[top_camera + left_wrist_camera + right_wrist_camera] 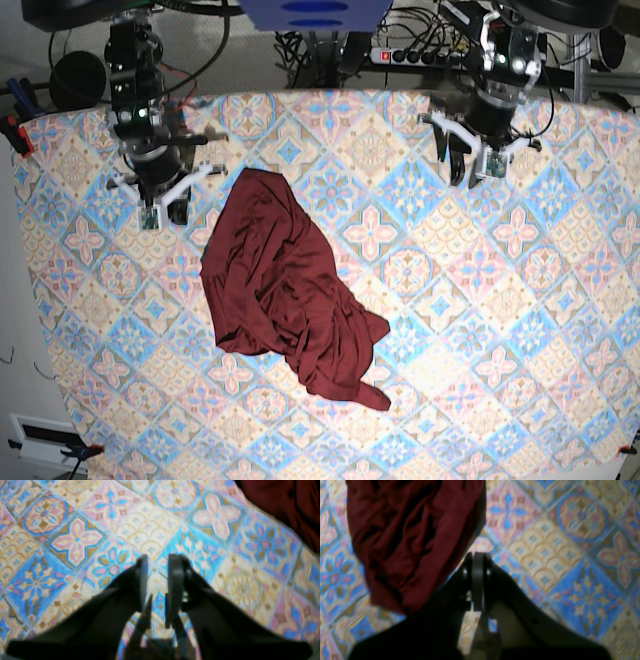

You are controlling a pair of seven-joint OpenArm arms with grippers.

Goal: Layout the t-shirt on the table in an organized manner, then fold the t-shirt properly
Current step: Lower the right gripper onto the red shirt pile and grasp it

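Note:
The dark maroon t-shirt [285, 290] lies crumpled in a heap left of the middle of the table [480, 290]. My left gripper [470, 168] hovers at the back right, far from the cloth. In its wrist view the left gripper [156, 560] is open, with bare tile pattern showing between the fingers, and a corner of the t-shirt [287, 500] shows at the upper right. My right gripper [165, 212] hangs at the back left, just beside the heap's upper edge. In its own view the right gripper [478, 555] is shut on nothing, and the t-shirt [407, 535] lies to its left.
The patterned table [75, 540] fills both wrist views. Cables and a power strip [420, 52] run behind the far edge. A clamp [14, 130] sits at the left edge.

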